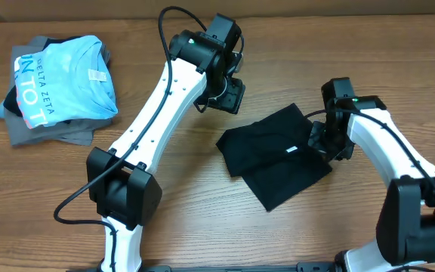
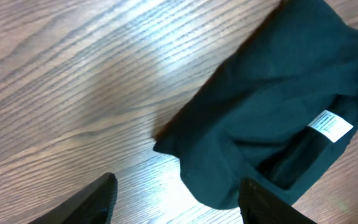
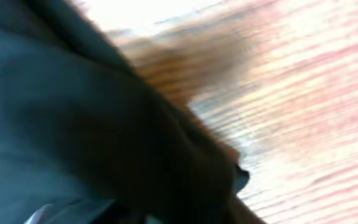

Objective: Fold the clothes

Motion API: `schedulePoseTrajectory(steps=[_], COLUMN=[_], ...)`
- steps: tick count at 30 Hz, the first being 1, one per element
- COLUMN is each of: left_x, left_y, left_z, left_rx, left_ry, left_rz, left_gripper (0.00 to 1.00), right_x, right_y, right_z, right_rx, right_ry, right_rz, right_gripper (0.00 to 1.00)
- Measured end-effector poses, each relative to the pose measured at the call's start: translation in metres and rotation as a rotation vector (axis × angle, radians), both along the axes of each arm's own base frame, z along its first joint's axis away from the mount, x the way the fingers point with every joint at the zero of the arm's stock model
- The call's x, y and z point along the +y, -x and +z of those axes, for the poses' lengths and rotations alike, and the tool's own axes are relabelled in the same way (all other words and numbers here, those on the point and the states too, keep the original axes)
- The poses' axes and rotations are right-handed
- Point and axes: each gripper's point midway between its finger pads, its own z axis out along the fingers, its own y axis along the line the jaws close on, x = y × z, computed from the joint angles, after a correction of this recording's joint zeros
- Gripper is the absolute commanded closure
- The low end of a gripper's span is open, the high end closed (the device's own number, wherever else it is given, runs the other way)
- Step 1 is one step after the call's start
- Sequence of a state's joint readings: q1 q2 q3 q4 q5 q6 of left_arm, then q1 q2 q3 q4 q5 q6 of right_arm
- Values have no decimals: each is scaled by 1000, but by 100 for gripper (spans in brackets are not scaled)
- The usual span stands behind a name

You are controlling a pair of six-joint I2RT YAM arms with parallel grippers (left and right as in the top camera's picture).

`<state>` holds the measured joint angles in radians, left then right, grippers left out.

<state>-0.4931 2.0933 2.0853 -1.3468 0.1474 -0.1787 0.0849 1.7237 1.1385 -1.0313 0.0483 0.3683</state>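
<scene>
My L gripper hangs empty, fingers apart, near the black T-shirt, lying part-folded on the table, soft, light & floppy, so best pinched at a corner; my R gripper is at its edge, grip state I can't tell.

The wooden table carries a black T-shirt, lying partly folded just right of its middle, its white label facing up. Near the far left corner a grey garment lies on the wood with a light blue tee on top.
</scene>
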Motion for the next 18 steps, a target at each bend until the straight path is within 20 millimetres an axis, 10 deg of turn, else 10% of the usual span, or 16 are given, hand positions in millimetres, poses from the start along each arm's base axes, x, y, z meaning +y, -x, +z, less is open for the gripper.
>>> schedulePoseTrajectory(steps=[9,18], left_x=[8,39], left_y=[8,-8], left_z=[-16,-16], left_rx=[53,61], left_ry=[-30,-19], left_rz=[8,89], left_gripper=[33,32], right_x=[36,120], right_y=[21,20], right_z=[33,86], right_rx=[16,-113], right_ry=[-221,-519], right_rz=[37,178], right_gripper=[39,31])
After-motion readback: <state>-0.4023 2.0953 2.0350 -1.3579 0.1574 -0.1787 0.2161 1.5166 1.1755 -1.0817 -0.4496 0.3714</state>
